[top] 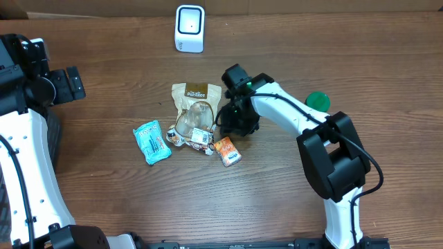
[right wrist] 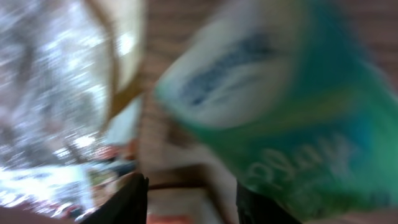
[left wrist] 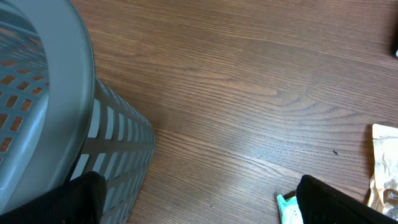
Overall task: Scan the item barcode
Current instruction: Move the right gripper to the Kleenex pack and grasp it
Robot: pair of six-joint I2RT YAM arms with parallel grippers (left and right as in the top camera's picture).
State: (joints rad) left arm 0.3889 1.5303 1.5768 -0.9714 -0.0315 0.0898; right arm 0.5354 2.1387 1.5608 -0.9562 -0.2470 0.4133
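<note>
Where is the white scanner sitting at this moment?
In the overhead view, the white scanner stands near the far edge of the table, around its middle, directly beyond the tan pouch and apart from it.

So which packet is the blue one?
The light blue packet at the far left of the pile; the brown pouch and orange packet sit further right.

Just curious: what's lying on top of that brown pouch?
A clear bag overlaps the pouch's lower half, hiding that part; its top label shows.
</note>
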